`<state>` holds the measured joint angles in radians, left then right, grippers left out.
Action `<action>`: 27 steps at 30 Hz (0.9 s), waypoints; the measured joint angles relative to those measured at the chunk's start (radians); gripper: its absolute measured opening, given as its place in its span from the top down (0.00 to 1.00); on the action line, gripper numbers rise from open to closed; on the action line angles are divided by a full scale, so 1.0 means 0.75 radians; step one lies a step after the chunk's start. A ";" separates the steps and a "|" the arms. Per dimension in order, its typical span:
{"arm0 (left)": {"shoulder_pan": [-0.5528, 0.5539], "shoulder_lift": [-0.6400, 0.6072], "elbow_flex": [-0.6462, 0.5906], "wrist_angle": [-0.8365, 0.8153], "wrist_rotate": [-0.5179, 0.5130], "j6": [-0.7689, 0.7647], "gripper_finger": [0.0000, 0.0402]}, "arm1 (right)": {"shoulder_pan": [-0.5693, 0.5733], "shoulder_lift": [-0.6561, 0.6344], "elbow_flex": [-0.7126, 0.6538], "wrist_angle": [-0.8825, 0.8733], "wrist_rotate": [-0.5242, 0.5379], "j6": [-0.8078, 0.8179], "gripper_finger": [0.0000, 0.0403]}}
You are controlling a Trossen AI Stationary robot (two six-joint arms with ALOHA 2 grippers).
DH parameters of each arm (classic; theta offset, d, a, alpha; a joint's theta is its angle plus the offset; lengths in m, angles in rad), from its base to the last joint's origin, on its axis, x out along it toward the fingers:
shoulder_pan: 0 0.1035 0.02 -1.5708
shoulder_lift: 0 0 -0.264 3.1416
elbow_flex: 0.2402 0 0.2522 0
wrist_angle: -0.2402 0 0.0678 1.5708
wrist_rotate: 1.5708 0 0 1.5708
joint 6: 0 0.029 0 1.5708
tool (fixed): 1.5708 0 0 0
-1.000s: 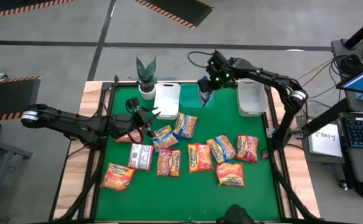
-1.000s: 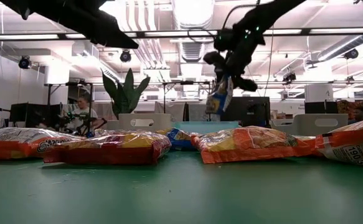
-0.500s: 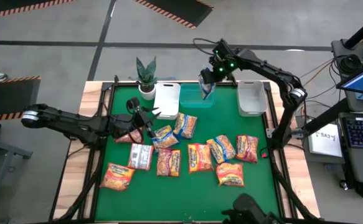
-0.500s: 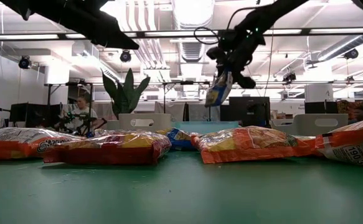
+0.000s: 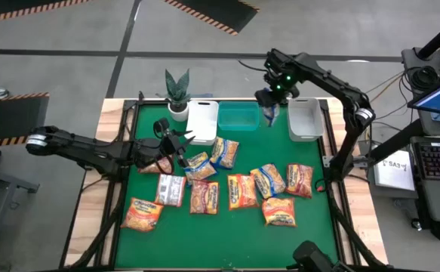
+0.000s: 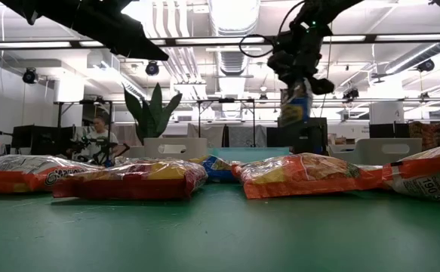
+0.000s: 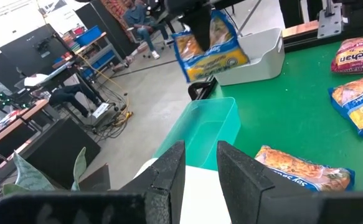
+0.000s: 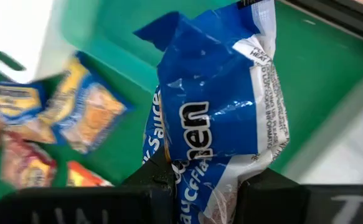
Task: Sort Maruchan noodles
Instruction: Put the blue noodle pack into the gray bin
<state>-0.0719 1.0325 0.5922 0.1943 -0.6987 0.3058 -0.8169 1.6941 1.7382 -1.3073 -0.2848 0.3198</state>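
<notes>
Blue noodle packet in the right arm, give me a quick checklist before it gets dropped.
1. Right gripper shut on the blue packet: ok.
2. Packet hangs clear above the table: ok.
3. Packet directly over one bin: not ok; the high view shows it between the teal bin and the grey bin.
4. Teal bin has room: ok, looks empty.
5. Left gripper away from the teal and grey bins, by the white bin's corner: ok.
6. Which bin takes blue: cannot tell.
</notes>
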 joint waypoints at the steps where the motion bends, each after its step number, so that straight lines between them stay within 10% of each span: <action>1: 0.000 0.000 0.000 -0.001 0.000 0.000 0.81 | -0.009 -0.006 0.000 -0.028 0.029 -0.004 0.85; 12: 0.000 0.000 0.000 -0.004 0.000 -0.005 0.81 | -0.174 -0.125 -0.039 -0.270 0.403 0.025 0.85; 27: 0.000 0.001 0.001 -0.023 0.001 -0.022 0.81 | -0.307 -0.262 -0.473 0.069 0.404 -0.059 0.85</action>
<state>-0.0719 1.0328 0.5926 0.1773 -0.6983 0.2893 -1.0473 1.4978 1.3835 -1.2556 0.0183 0.2758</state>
